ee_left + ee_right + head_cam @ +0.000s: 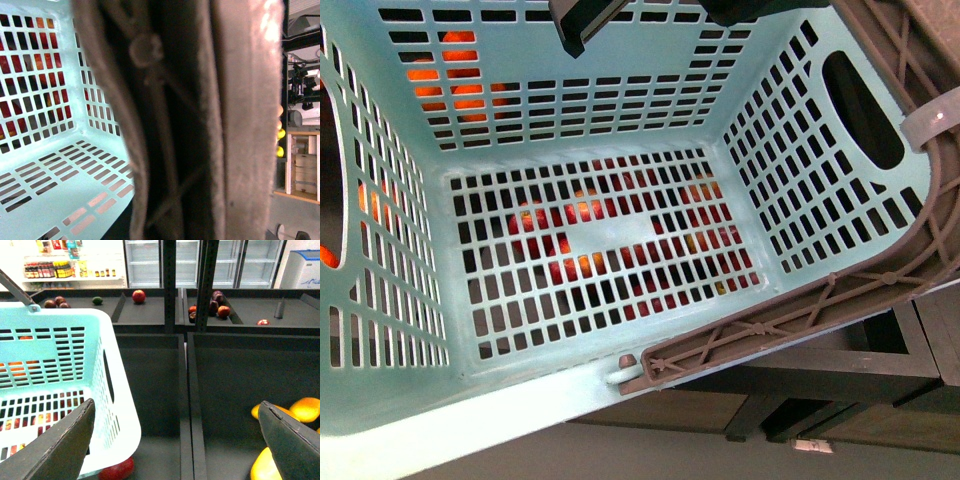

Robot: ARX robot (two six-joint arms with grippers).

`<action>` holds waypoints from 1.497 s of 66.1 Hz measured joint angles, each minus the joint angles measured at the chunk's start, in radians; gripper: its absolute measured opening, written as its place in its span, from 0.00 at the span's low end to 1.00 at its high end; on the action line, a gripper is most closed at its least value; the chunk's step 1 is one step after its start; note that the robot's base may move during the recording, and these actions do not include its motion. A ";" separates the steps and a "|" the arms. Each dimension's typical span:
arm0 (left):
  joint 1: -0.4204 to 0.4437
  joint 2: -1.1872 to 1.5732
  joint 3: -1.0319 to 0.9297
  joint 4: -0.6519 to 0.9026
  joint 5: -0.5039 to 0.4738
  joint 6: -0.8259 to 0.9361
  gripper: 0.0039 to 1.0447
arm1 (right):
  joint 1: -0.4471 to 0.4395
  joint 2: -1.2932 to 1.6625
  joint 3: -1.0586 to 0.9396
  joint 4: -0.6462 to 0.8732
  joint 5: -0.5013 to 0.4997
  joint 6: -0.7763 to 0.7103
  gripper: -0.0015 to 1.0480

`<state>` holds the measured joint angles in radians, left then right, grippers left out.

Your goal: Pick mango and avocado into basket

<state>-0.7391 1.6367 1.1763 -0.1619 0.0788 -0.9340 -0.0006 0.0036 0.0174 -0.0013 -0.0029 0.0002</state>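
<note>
The light teal basket [600, 165] fills the front view, and nothing lies on its slotted floor. My left gripper is shut on its brown ribbed handle [200, 125], which hides the fingers in the left wrist view. My right gripper [175, 450] hangs open over dark bins, beside the basket [60, 365]. Yellow-orange mango fruit [304, 409] lies in the bin by one finger [292, 445], which partly covers it. A small dark green avocado [97, 300] sits in a far bin behind the basket.
Red and orange fruit shows through the basket's slots [580, 250]. A red fruit [116, 471] lies under the basket's corner. Far bins hold a red apple [138, 296] and dark red fruit [217, 302]. A divider [186, 405] separates the near bins. Glass-door fridges stand behind.
</note>
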 joint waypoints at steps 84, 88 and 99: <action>-0.002 0.000 0.000 0.000 -0.002 -0.002 0.13 | -0.638 1.795 0.616 0.354 -0.202 -0.133 0.92; -0.002 0.000 0.000 0.000 -0.001 -0.002 0.13 | -0.638 1.939 0.695 0.349 -0.170 -0.123 0.92; -0.002 0.000 0.000 0.000 -0.001 -0.002 0.13 | -0.608 2.187 0.884 0.315 -0.086 -0.088 0.92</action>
<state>-0.7414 1.6367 1.1763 -0.1619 0.0776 -0.9360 -0.6083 2.1906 0.9016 0.3134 -0.0891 -0.0879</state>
